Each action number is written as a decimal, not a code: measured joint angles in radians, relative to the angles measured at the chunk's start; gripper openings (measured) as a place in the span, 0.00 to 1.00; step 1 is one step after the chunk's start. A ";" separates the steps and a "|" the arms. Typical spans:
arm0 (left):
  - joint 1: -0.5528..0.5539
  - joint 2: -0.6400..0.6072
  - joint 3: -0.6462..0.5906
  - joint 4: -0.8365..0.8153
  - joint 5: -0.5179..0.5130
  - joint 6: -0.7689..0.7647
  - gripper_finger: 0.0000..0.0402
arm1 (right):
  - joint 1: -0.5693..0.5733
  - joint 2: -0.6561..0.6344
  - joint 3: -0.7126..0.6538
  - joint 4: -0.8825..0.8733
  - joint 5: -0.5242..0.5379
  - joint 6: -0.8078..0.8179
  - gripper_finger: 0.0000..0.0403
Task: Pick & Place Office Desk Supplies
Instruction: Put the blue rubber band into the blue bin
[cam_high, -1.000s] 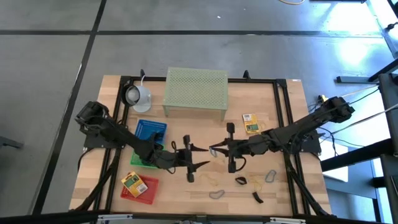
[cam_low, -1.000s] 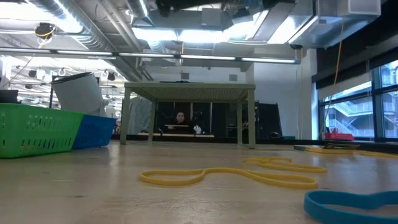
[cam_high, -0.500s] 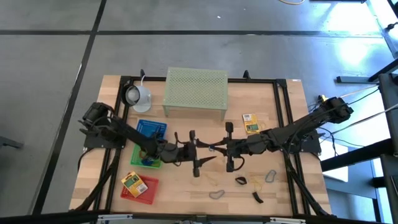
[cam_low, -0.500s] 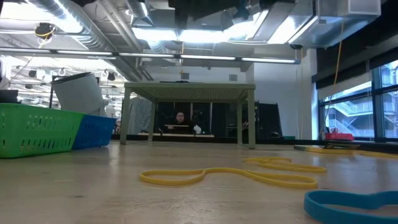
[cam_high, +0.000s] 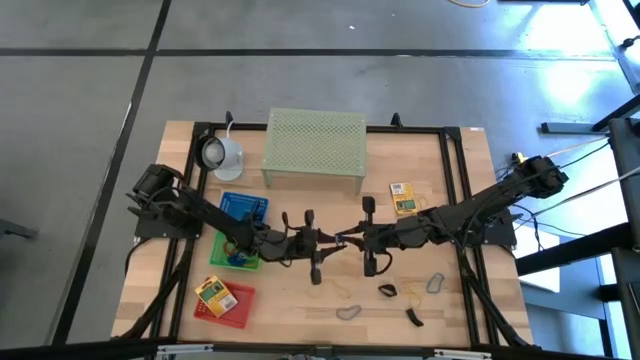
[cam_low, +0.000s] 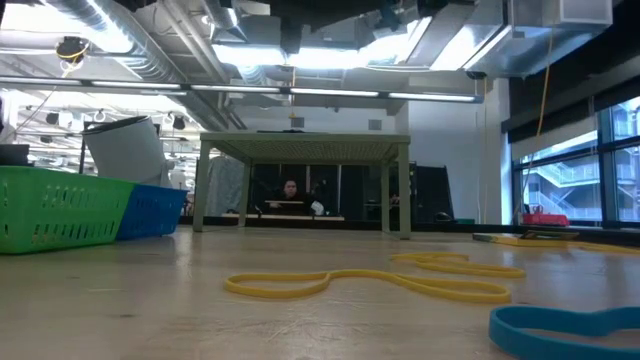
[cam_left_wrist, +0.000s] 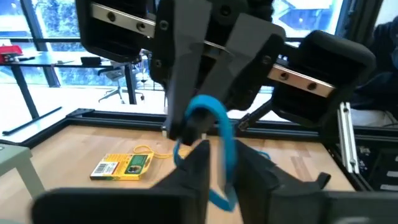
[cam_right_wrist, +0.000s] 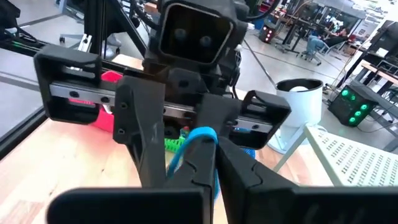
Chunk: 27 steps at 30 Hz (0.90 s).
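Mid-tabletop (cam_high: 330, 310), left tool (cam_high: 335, 243) and right tool (cam_high: 345, 241) meet tip to tip, the right pinching one blue loop (cam_left_wrist: 217, 134), the left closing on it; bare wood lies below them.

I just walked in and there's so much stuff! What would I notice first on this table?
Probably the two dark robot arms meeting nose to nose in the middle of the table, the left gripper closing on one blue loop that the right gripper is pinching between them. Behind them stands a big pale green mesh stand, with a white round lamp beside it. More loops and black clips lie scattered near the front edge.
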 joint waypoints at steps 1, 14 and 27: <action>0.000 0.000 0.000 -0.005 0.001 0.000 0.09 | 0.000 0.000 0.000 0.000 0.004 0.010 0.03; 0.001 0.000 0.000 -0.039 0.009 -0.010 0.01 | 0.000 0.000 0.000 -0.020 0.124 0.194 0.13; 0.001 -0.059 0.000 -0.250 -0.065 -0.208 0.00 | 0.031 -0.045 0.002 -0.275 0.128 0.214 0.45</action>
